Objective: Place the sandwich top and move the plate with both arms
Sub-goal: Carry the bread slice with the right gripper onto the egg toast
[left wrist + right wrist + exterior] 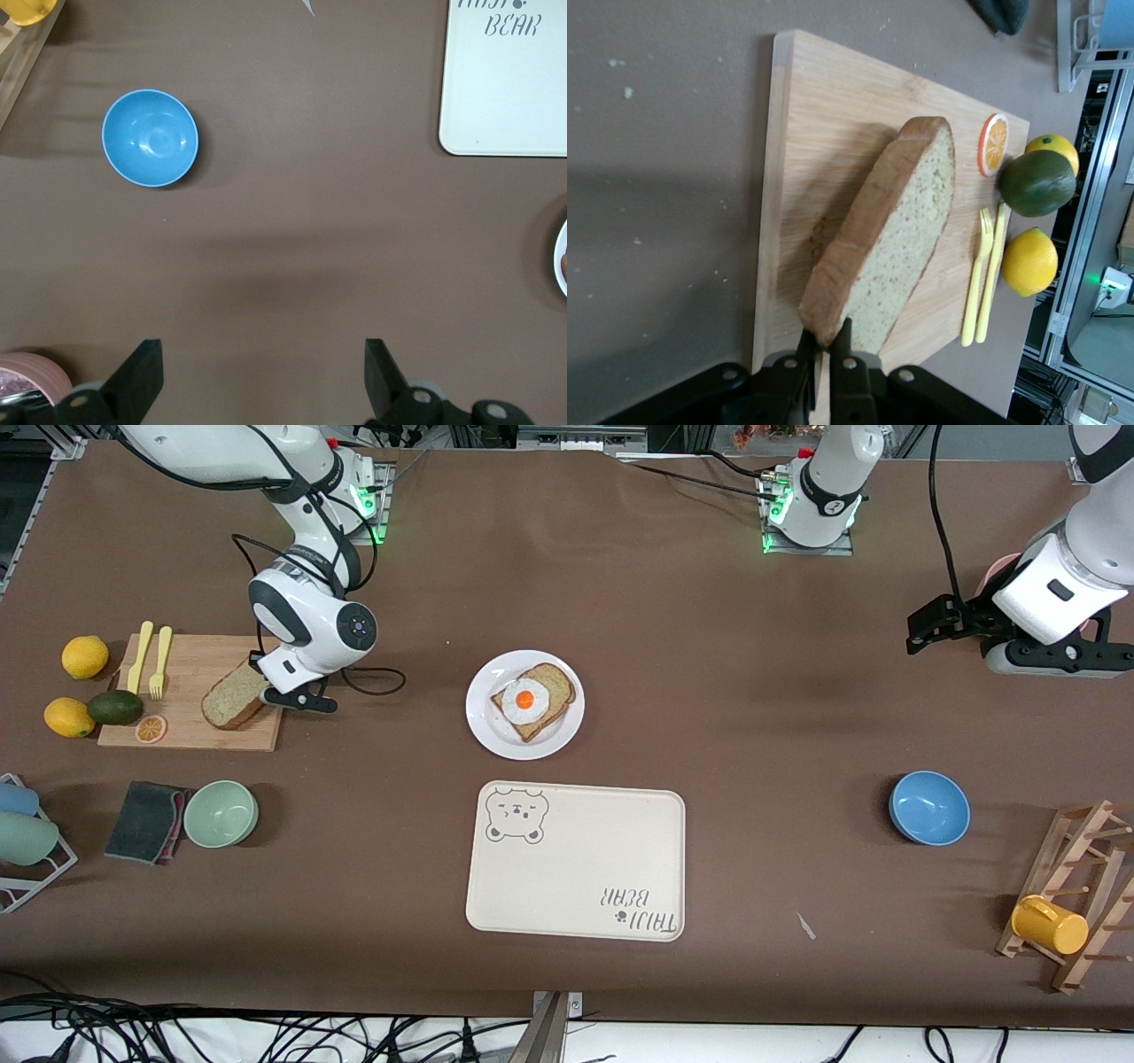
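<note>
My right gripper (pixel 824 341) pinches the sandwich top (pixel 888 239), at 9 o'clock from the plate (pixel 524 705); my left gripper (pixel 261 376) waits, spread.

white jointed arms (pixel 306 615), black cables, black claws

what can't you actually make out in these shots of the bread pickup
- Right gripper, shut on the plain brown bread slice: front view, arm hides the fingertips.
- Round white plate: left wrist view, edge cuts it off.
- Pink object by the open left gripper: mostly out of frame, unidentifiable.
</note>
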Robot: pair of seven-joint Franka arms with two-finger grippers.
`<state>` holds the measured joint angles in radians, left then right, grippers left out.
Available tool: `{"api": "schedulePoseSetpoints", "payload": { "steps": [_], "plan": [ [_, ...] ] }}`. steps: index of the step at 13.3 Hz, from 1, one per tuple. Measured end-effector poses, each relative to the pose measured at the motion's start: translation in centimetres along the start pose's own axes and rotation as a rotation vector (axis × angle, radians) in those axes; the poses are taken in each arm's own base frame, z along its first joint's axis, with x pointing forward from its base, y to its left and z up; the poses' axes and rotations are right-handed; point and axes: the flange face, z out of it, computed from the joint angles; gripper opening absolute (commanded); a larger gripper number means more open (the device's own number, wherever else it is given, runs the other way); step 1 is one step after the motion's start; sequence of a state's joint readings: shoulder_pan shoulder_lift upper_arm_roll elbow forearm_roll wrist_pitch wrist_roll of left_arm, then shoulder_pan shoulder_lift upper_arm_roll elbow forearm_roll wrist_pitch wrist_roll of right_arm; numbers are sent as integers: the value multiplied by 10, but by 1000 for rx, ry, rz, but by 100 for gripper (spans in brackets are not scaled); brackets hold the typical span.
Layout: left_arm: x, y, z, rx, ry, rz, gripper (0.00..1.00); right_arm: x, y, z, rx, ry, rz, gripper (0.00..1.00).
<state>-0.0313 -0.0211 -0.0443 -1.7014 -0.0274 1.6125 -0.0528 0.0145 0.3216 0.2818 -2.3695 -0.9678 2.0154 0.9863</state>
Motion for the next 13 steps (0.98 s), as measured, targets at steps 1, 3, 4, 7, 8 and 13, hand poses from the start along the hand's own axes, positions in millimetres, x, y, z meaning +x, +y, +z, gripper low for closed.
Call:
{"api": "schedulePoseSetpoints", "payload": {
  "steps": [1, 3, 4, 7, 8, 13],
  "plan": [
    [0, 0, 0, 0, 0, 0, 100, 0, 1, -7, -7, 10, 0, 0],
    [0, 0, 0, 0, 0, 0, 100, -3, -2, -36, -8, 38, -3, 0],
    [0, 0, 0, 0, 0, 0, 100, -8, -6, -58, 7, 48, -16, 0],
    [0, 0, 0, 0, 0, 0, 100, -26, -13, -145, 64, 125, -80, 0],
    [0, 0, 0, 0, 0, 0, 100, -32, -15, -181, 93, 149, -88, 0],
    [0, 0, 0, 0, 0, 0, 100, -55, -29, -362, 191, 237, -227, 0]
  ]
}}
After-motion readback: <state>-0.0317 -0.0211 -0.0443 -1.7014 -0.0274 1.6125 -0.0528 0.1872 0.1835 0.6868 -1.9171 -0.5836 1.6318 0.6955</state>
